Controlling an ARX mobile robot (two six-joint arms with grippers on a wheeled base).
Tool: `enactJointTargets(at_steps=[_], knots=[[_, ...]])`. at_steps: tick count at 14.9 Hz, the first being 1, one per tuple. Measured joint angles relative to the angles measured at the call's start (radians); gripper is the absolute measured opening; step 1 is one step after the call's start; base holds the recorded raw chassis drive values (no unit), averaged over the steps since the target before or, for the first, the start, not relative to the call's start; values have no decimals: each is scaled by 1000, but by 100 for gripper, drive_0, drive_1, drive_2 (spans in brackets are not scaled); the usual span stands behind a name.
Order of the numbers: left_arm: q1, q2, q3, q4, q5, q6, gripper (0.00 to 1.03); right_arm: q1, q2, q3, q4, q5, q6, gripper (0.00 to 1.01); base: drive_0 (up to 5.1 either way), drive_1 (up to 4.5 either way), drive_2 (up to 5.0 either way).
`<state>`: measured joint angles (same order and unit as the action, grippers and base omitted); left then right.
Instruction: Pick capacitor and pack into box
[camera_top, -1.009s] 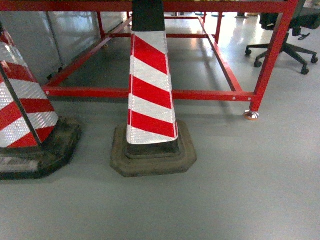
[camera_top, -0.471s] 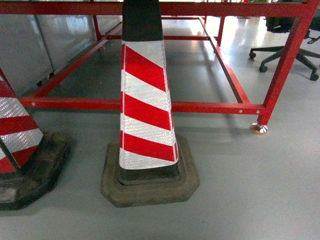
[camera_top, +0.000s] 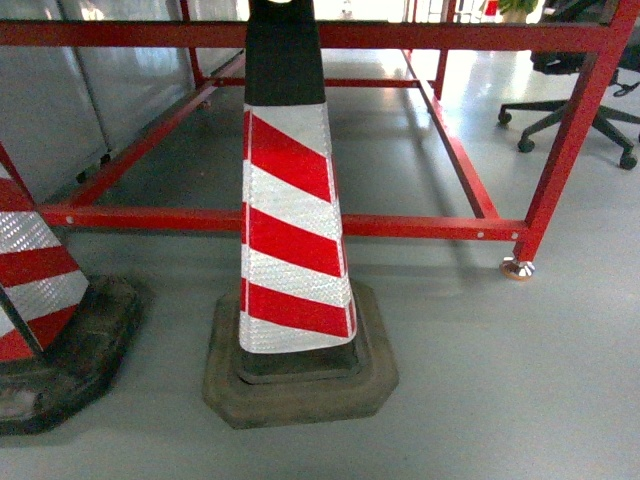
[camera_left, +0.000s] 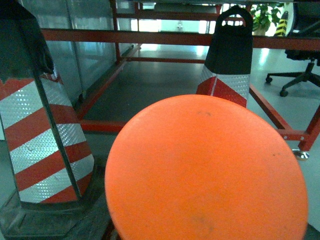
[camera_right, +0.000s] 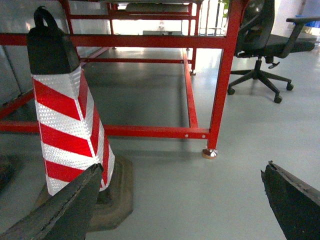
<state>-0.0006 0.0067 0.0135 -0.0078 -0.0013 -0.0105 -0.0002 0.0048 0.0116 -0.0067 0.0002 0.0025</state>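
Grey floor (camera_top: 500, 380), cone (camera_top: 292, 230); right tool (camera_right: 180, 200) agape.

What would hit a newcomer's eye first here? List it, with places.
The red-and-white striped traffic cone stands on its dark base mid-floor in the head view, with a second cone at the left edge. Behind them runs a red metal frame low over the grey floor, and an office chair sits to the far right. An orange round disc fills the left wrist view.
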Motion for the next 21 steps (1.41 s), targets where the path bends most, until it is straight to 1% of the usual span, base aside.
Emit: enactJointTargets(at_steps=[7, 21], knots=[[0, 0, 0, 1, 0, 10, 44, 0, 0, 0, 2, -1, -2, 98, 0, 0, 0], [0, 0, 0, 1, 0, 10, 44, 0, 0, 0, 2, 0, -1, 98, 0, 0, 0]])
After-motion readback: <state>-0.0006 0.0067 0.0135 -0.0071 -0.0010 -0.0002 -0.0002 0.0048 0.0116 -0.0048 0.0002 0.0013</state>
